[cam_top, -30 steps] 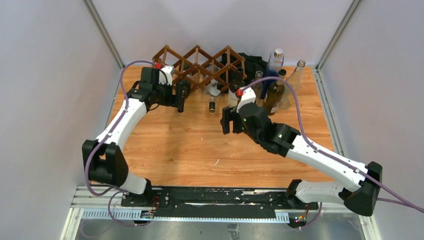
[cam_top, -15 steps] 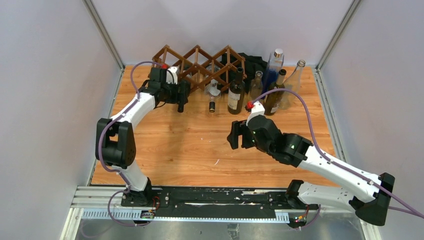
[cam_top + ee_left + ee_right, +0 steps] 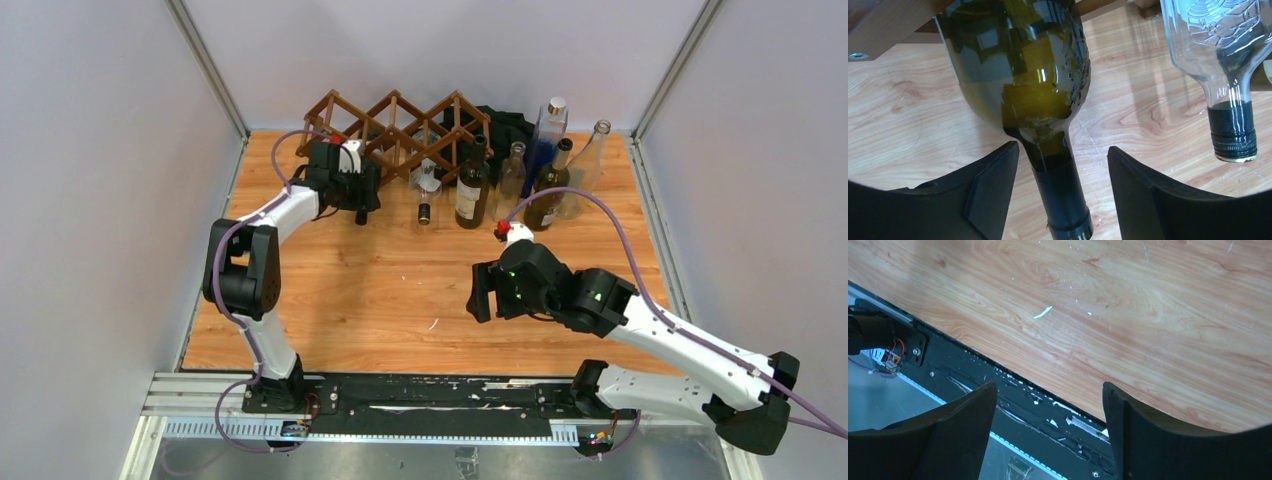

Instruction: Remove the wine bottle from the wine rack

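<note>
The dark brown lattice wine rack (image 3: 400, 125) stands at the back of the table; one of its slats shows in the left wrist view (image 3: 888, 25). A dark green wine bottle (image 3: 1018, 75) lies in the rack with its foil-capped neck pointing out. My left gripper (image 3: 365, 200) is open at the rack's left end. In the left wrist view its fingers (image 3: 993, 185) stand on either side of the neck without touching it. A clear bottle (image 3: 1218, 45) with a black cap lies in the cell to the right. My right gripper (image 3: 490, 292) is open and empty over the table's middle.
Several bottles stand at the back right: a dark one (image 3: 472, 185), a brown one (image 3: 548, 190) and clear ones (image 3: 590, 160). Black cloth (image 3: 505, 125) lies behind the rack. The right wrist view shows the table's front edge and the black rail (image 3: 1048, 410).
My left gripper has moved closer to the rack and its elbow has folded in. My right arm has drawn back from the standing bottles toward the front of the table.
</note>
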Action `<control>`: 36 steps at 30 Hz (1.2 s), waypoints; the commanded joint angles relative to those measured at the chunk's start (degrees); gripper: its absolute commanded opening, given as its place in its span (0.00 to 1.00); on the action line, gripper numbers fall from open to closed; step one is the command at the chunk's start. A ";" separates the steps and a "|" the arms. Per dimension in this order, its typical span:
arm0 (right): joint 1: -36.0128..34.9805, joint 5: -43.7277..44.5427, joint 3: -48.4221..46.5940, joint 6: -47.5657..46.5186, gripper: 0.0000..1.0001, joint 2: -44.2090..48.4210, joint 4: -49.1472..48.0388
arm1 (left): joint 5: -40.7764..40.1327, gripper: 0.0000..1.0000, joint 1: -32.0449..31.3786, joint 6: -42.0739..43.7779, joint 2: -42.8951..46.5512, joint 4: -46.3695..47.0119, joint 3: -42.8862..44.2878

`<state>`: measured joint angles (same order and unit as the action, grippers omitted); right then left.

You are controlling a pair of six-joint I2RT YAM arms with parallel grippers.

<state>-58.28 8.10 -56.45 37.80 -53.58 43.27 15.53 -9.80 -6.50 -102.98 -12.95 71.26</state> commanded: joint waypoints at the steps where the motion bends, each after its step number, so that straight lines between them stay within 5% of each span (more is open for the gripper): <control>1: -0.85 3.56 -1.52 -1.55 0.80 -1.33 -2.94 | 2.64 0.69 0.49 -2.13 -1.17 5.69 -1.63; 12: -0.79 8.00 -1.08 -5.40 0.79 -1.01 -12.71 | 4.14 0.53 0.49 -4.58 -3.32 12.07 -4.37; 21: -0.79 9.72 -1.20 -8.84 0.79 -0.65 -15.43 | 1.62 0.07 0.49 -4.46 -0.45 12.69 -8.65; 36: -0.69 8.06 -0.82 -10.79 0.80 -4.01 -19.58 | -5.89 0.00 0.49 2.20 16.29 -0.94 -13.79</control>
<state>-58.28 16.01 -56.66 28.21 -57.23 25.21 11.73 -9.15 -7.49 -91.64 -9.91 58.46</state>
